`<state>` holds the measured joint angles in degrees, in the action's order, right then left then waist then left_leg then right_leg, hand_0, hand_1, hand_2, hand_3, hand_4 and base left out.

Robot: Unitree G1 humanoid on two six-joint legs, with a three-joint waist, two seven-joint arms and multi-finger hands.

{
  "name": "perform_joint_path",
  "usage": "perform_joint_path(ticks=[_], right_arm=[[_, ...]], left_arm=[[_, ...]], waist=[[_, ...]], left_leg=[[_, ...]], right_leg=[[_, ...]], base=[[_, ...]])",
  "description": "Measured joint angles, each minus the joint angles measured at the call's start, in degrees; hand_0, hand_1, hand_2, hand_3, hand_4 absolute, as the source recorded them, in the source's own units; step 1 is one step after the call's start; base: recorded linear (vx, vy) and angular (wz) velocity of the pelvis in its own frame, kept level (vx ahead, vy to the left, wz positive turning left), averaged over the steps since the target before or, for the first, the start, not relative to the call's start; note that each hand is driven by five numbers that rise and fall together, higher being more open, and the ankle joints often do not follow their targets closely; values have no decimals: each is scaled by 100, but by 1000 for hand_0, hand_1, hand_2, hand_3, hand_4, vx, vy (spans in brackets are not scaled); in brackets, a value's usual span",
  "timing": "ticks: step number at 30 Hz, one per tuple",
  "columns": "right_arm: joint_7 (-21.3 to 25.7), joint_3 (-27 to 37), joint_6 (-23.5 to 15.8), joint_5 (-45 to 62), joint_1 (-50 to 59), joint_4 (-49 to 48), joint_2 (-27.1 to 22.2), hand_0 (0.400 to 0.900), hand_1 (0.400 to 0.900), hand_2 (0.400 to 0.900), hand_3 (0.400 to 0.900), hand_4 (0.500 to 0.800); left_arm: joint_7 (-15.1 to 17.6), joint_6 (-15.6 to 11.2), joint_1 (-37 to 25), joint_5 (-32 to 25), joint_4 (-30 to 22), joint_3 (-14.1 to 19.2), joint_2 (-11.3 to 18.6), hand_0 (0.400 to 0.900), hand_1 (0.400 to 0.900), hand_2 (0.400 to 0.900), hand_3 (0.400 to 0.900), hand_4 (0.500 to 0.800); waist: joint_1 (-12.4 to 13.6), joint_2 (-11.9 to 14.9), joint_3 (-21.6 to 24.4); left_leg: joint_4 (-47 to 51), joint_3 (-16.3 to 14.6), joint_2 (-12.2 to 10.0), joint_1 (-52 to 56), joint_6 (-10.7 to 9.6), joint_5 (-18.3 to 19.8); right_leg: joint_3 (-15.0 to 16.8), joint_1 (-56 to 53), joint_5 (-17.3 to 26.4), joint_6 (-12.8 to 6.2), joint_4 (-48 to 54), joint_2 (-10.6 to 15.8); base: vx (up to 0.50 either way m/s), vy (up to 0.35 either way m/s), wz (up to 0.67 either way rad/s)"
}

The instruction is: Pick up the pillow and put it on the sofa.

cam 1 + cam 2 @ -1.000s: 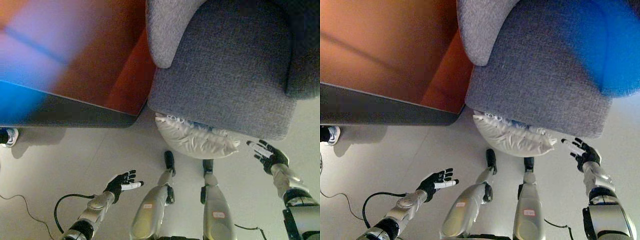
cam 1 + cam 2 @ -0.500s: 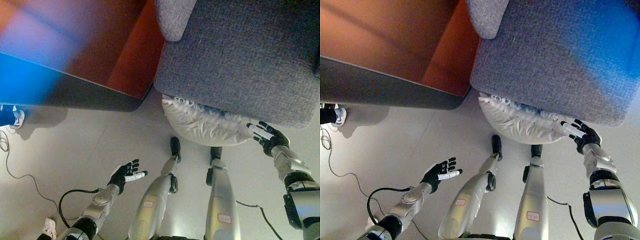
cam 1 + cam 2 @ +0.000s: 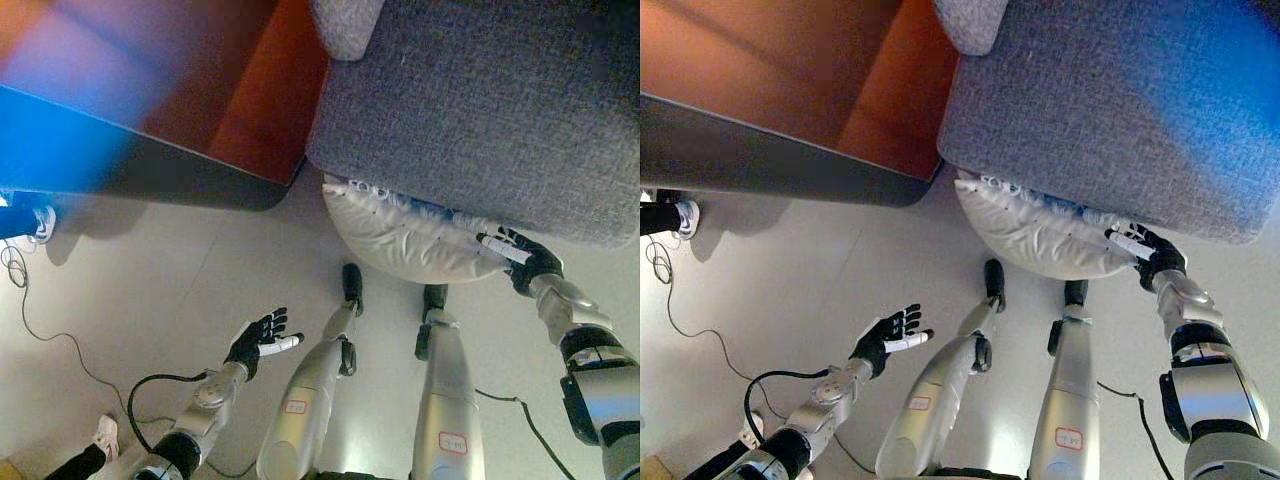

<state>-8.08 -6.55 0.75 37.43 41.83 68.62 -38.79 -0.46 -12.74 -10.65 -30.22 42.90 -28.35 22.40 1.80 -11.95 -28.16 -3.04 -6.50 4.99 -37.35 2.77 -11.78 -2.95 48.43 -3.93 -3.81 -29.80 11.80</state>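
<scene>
Pillow: the white pillow (image 3: 405,243) lies on the floor (image 3: 170,290), tucked against the front lower edge of the sofa, its far side partly hidden beneath the seat.
Sofa: the grey fabric sofa (image 3: 480,110) fills the upper right of both views, its seat front overhanging the pillow.
Right robot hand: the right robot hand (image 3: 522,258) rests against the pillow's right end, just below the sofa's edge; its fingers are straight and spread, the white thumb's black tip over the cloth.
Left robot hand: the left robot hand (image 3: 260,341) hangs over bare floor, well apart from the pillow, fingers spread and relaxed, holding nothing.
Cabinet: a dark-edged reddish-brown cabinet (image 3: 790,90) stands beside the sofa's left side.
Person: a shoe (image 3: 40,222) shows at the left edge of the floor, another shoe (image 3: 103,436) near the lower left corner.
</scene>
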Motion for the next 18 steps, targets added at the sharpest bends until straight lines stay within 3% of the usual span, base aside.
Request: perform_joint_path(ticks=[10,11,12,13,18], right_arm=[[-174,-155,-7,-7,287,-6,-14,900,900,900,900,800],[-211,-213,-4,-12,317,-6,-45,622,622,622,622,633],[-237,-235,6,-17,346,-6,-70,529,529,529,529,578],[-236,-257,9,-82,376,-6,-82,400,400,400,400,500],[-279,-451,22,-319,548,-9,-189,400,400,400,400,500]], left_arm=[[228,-197,-1,-362,-138,-171,4,900,900,900,900,800],[232,-241,-1,-396,-143,-170,4,900,900,900,900,800],[249,-258,-2,-397,-150,-168,4,900,900,900,900,800],[256,-259,-2,-399,-151,-168,4,900,900,900,900,800],[257,-344,-2,-444,-242,-145,20,900,900,900,900,800]], waist=[[9,-1,1],[9,-1,1],[10,-1,1],[10,-1,1],[32,-1,1]], left_leg=[[-207,-37,-18,-496,-47,23],[-240,-36,-22,-549,-54,28],[-264,-35,-23,-585,-56,30],[-290,-32,-29,-616,-61,32],[-422,-9,-50,-816,-88,51]], right_leg=[[63,519,-33,55,-224,-10],[63,563,-36,61,-244,-10],[63,600,-41,69,-269,-9],[60,628,-45,77,-289,-10],[39,803,-66,112,-390,-15]], base=[[-4,1,0],[-7,-17,6],[-10,-28,7],[-7,-35,6],[-5,-36,5]])
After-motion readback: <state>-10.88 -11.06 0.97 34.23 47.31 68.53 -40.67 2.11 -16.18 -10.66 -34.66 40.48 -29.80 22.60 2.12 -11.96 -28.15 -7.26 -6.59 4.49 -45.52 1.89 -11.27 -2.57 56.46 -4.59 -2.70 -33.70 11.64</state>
